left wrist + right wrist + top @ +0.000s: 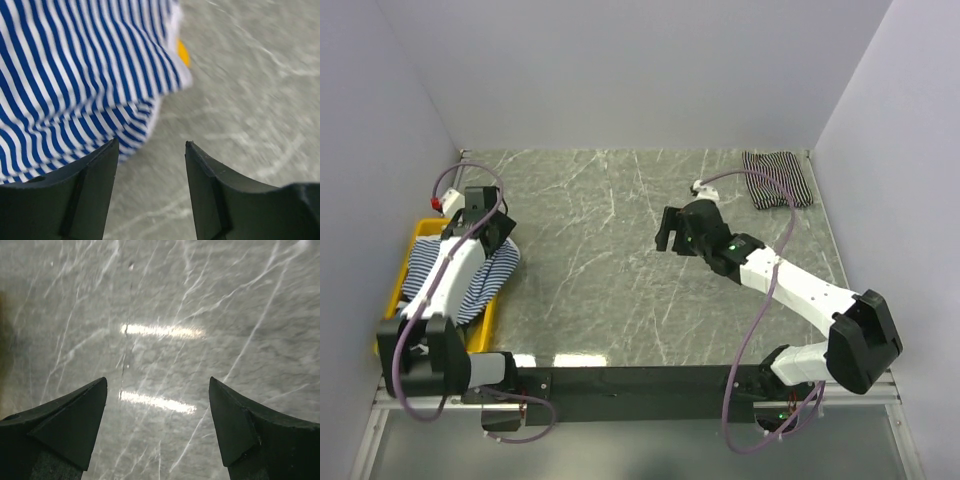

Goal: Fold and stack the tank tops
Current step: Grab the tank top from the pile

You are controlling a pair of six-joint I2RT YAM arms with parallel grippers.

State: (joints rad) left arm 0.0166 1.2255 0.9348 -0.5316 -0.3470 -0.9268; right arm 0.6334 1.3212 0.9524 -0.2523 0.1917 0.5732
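1. A yellow bin (418, 229) is sitting at the left edge of the marbled surface (600, 270), right beneath the left end effector (492, 232). A blue-and-white striped tank top (498, 272) is lying bunched in it and spilling over the bin's rim onto the surface.
2. The left arm is reaching forward from its base over the bin. Its end effector is pointing down with the jaws standing apart and nothing between them.
3. In the left wrist view, the blue-and-white top's hem is lying just ahead of the left-hand finger (90, 195). I cannot tell whether they are touching.
4. The right arm is stretching toward the middle of the surface. The right end effector (667, 230) is hanging over the marble with its jaws spread wide and gripping nothing.
5. A folded black-and-white striped tank top (778, 178) is lying in the far right corner. It is well apart from the right end effector, beyond it and to its right.
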